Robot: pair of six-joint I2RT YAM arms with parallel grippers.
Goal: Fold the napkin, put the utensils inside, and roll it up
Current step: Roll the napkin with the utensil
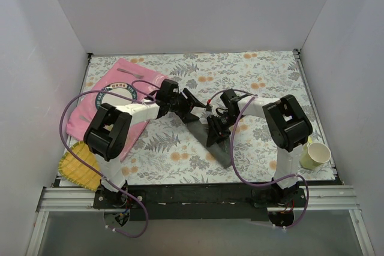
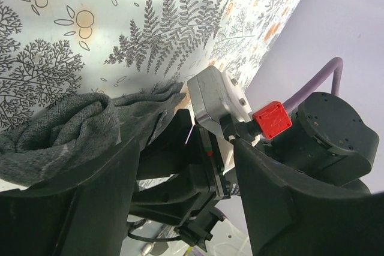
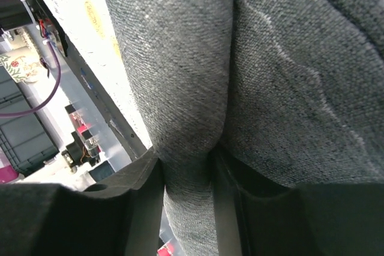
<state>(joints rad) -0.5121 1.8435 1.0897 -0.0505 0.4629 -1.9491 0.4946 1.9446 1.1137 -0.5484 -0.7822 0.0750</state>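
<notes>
Top external view places the napkin [image 1: 221, 151] as a narrow dark bundle on the middle of the desk [image 1: 264, 82], running diagonally toward the near edge, with both arms converged on its far end. Right wrist view confirms the right fingers [image 3: 141, 199] are clamped on a thick fold of the cloth. Left wrist view shows the left fingers [image 2: 90, 196] spread apart, gripping nothing, with bunched cloth just beside one of them. I cannot identify the utensils in any view; they may be wrapped inside, which I cannot confirm. I judge the step in hand to be rolling. To do it well, I would hold the right pinch firm, close the left fingers on the loose bunched end, and turn both ends together for an even, tight roll. The two wrists are very near each other, so collision is the main hazard. A pink placemat [image 1: 129, 88], a yellow mat [image 1: 78, 163] and a cup [image 1: 316, 154] sit well apart from the work
</notes>
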